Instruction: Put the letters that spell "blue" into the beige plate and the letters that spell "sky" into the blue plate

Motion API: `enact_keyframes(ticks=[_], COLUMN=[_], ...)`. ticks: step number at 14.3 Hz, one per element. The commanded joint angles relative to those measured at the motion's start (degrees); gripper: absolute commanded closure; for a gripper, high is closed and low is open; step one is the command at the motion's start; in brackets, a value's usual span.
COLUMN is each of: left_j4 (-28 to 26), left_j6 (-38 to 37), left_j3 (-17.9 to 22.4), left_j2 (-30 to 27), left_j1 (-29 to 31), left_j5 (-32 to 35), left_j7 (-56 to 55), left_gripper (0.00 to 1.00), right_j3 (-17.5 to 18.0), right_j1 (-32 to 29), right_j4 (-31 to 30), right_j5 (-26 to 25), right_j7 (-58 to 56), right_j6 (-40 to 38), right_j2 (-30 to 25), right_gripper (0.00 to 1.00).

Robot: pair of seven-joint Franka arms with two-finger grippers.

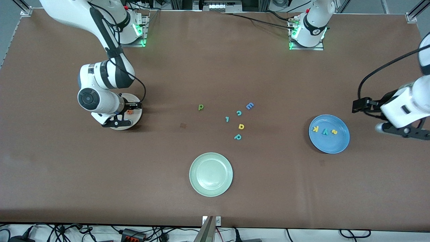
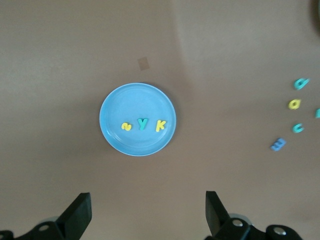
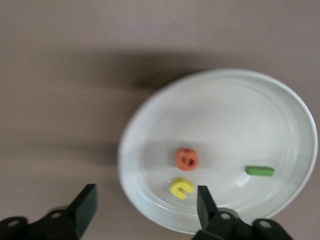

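Note:
My right gripper (image 3: 145, 205) hangs open over the rim of the beige plate (image 3: 235, 115), holding nothing. In that plate lie the orange "e" (image 3: 187, 159), the yellow "u" (image 3: 181, 188) close to one finger, and the green bar "l" (image 3: 260, 171). From the front, the right hand (image 1: 112, 122) hides most of the beige plate (image 1: 132, 119); only the "e" (image 1: 129, 112) shows. The olive-green "b" (image 1: 201, 107) lies on the table. The blue plate (image 1: 336, 148) holds "k" (image 1: 315, 129), "y" (image 1: 324, 131) and "s" (image 1: 334, 131). Beside that plate waits my left gripper (image 1: 404, 131), open and empty.
A pale green plate (image 1: 211, 174) sits nearer the front camera, mid-table. Loose letters lie in the middle: blue "E" (image 1: 249, 106), teal "c" (image 1: 239, 113), teal "l" (image 1: 227, 119), yellow "a" (image 1: 241, 126), teal "p" (image 1: 238, 136).

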Motion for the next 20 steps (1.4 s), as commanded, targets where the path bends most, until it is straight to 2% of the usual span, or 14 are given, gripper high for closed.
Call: enact_keyframes(ticks=[1, 3, 5, 8, 11, 15, 20], left_j4=[-9.8, -22.2, -26.1, -25.5, -22.3, -20.6, -20.5], left_j6=[5.9, 14.3, 16.8, 15.5, 9.4, 9.6, 9.4], left_j3=[15.9, 18.7, 18.8, 18.3, 18.4, 18.8, 18.7], left_j2=[-11.0, -20.1, -23.9, -24.0, -22.9, -21.2, -20.7], left_j1=[-11.1, -13.6, -13.7, -14.1, -16.3, -16.1, -15.3], left_j5=[-6.6, -6.4, -6.2, -6.1, -3.9, -6.4, -6.5], left_j7=[0.9, 1.0, 0.7, 0.7, 0.9, 1.1, 1.1], left_gripper=[0.00, 0.00, 0.00, 0.00, 0.00, 0.00, 0.00], right_j3=[0.2, 0.1, 0.2, 0.2, 0.2, 0.2, 0.2], right_j1=[7.0, 11.4, 16.2, 21.6, 25.2, 28.9, 29.2], right_j4=[7.3, 12.5, 17.0, 21.7, 21.9, 21.6, 21.4], right_j5=[1.4, 1.7, 2.0, 2.4, 5.7, 6.0, 6.0], right_j7=[5.9, 10.9, 18.9, 32.7, 42.7, 46.5, 46.2], right_j6=[-1.0, -1.0, -0.8, -0.1, 6.3, 9.9, 9.4], right_j2=[2.6, 5.4, 8.9, 14.4, 17.9, 20.3, 20.3], right_gripper=[0.00, 0.00, 0.00, 0.00, 0.00, 0.00, 0.00])
